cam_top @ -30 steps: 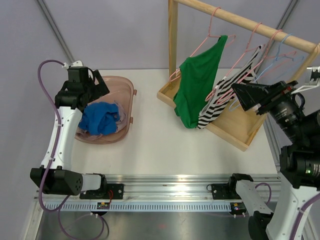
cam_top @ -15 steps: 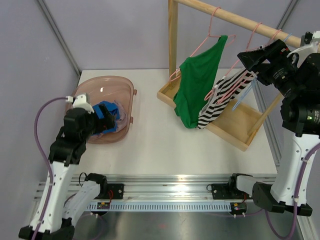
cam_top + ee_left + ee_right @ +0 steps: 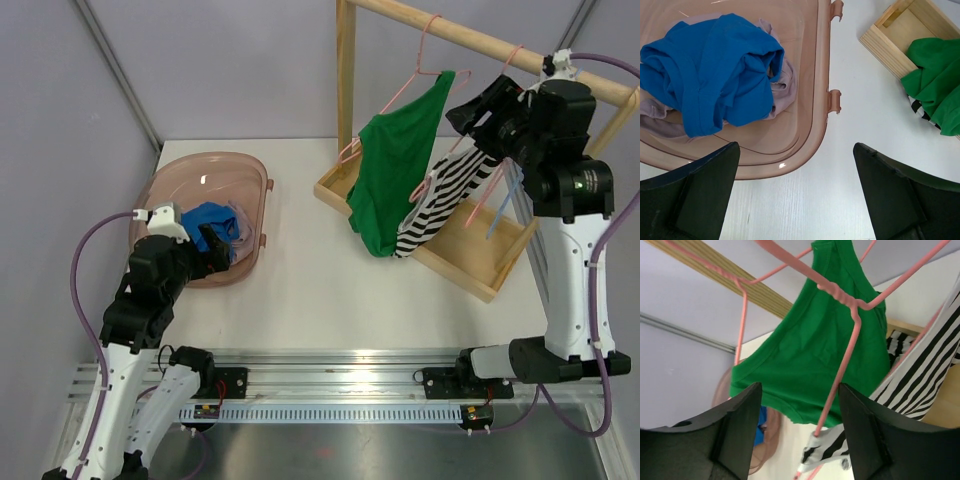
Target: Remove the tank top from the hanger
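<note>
The right end effector [image 3: 470,118], spread open, is nearer; the green tank top [image 3: 390,185] hangs lengthwise down, just to its left.

Striped top [image 3: 918,107] just right of green tank top [image 3: 934,80]

The green tank top [image 3: 385,190] is soft matt cloth on a smooth, plastic-looking pink hanger [image 3: 840,367], the rack [image 3: 480,42] is pale smooth wood, the basin [image 3: 824,60] is glossy see-through plastic holding a matt cloth blue garment [image 3: 715,70], and the table [image 3: 320,290] is matt white
</note>
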Robot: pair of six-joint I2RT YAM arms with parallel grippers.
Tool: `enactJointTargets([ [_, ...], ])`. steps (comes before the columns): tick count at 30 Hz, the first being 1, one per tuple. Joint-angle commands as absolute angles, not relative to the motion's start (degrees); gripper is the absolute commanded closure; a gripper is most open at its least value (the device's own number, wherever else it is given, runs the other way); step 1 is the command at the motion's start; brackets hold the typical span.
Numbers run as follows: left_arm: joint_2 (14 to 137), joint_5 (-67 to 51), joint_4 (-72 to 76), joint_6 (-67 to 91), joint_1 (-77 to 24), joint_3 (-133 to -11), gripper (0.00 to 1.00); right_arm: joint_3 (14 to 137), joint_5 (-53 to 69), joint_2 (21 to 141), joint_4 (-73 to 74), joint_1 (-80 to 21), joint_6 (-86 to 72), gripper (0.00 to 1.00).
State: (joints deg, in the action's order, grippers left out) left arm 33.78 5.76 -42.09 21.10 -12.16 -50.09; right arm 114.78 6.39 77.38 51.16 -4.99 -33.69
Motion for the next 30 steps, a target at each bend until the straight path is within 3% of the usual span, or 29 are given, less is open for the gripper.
enactJointTargets([
  [1, 33.8, 4.9, -38.6, 19.7, -12.4, -49.8, 0.01, 116.9, -7.4, 79.4, 51.2, -10.4, -31.3, 0.33],
  [5, 33.7, 4.2, -38.3, 19.4, -12.4, -49.7, 0.01, 116.3, -16.9, 80.7, 51.0, -13.8, -30.7, 0.39],
  [9, 33.8, 3.3, -38.2, 19.2, -12.3, -49.7, 0.01, 115.0, -19.6, 81.1, 49.9, -16.1, -30.7, 0.53],
  [10, 33.8, 3.3, -38.2, 19.1, -12.3, -49.7, 0.01, 114.6, -19.9, 80.8, 48.9, -16.3, -30.8, 0.64],
  [12, 33.9, 2.9, -38.1, 19.0, -12.3, -49.7, 0.01, 114.3, -20.1, 80.6, 48.2, -16.8, -31.5, 0.73],
  [16, 33.8, 2.6, -38.2, 18.8, -12.3, -49.7, 0.01, 114.3, -19.3, 80.2, 47.4, -16.8, -32.6, 0.82],
  [20, 33.2, 2.5, -38.1, 18.8, -12.3, -49.6, 0.01, 112.8, -17.8, 79.2, 45.3, -16.8, -34.2, 0.98],
  [30, 32.5, 2.0, -38.0, 18.8, -12.3, -49.3, 0.01, 110.0, -16.0, 75.2, 39.5, -16.8, -40.2, 1.00],
])
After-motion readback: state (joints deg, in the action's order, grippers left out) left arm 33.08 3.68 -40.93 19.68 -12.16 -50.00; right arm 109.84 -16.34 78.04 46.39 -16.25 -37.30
